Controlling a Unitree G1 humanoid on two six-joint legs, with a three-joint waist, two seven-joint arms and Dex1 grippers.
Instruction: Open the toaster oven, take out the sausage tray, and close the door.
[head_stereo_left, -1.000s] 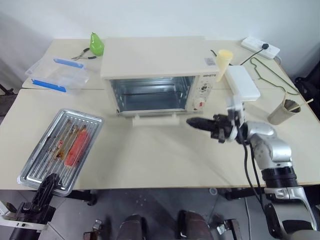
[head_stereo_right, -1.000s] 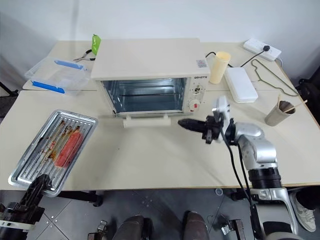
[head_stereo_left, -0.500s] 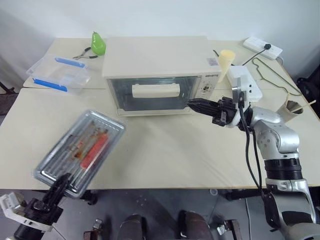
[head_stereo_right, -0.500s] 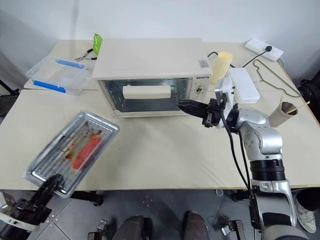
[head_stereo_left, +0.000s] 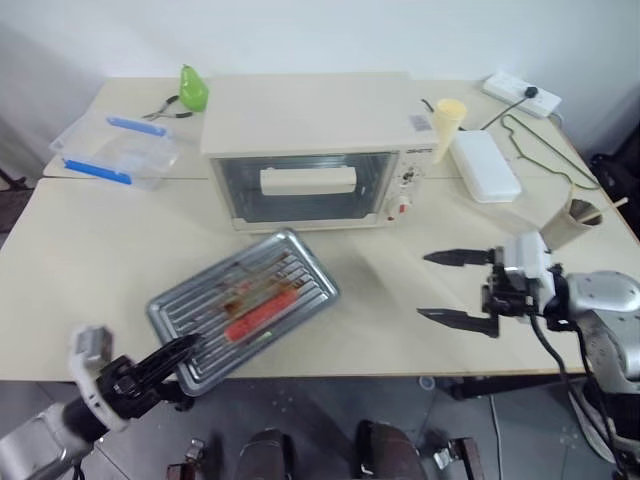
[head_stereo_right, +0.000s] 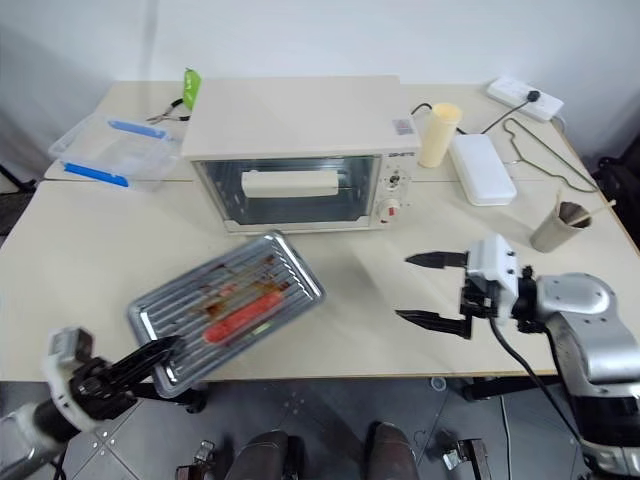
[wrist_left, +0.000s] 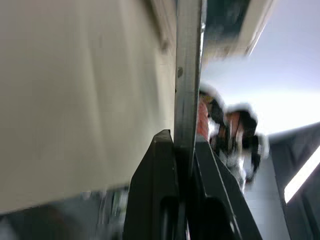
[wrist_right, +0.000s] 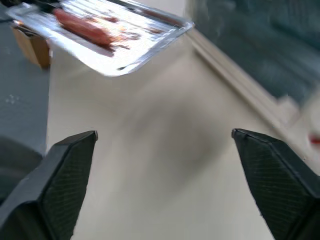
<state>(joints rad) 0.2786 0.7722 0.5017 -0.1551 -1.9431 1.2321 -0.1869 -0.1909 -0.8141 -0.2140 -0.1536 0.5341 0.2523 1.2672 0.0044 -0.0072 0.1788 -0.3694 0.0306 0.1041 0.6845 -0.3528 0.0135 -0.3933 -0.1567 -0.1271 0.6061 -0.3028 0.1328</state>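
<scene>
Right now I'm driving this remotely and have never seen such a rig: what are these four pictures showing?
Two pictures look down from the robot's head; the other two look along each wrist's fingers. The left gripper is shut on the rim of the sausage tray, holding it over the table. The right gripper hangs open, holding nothing. The toaster oven stands behind, its door closed. Also there: a clear plastic box, a flat white box and a paper cup.
</scene>
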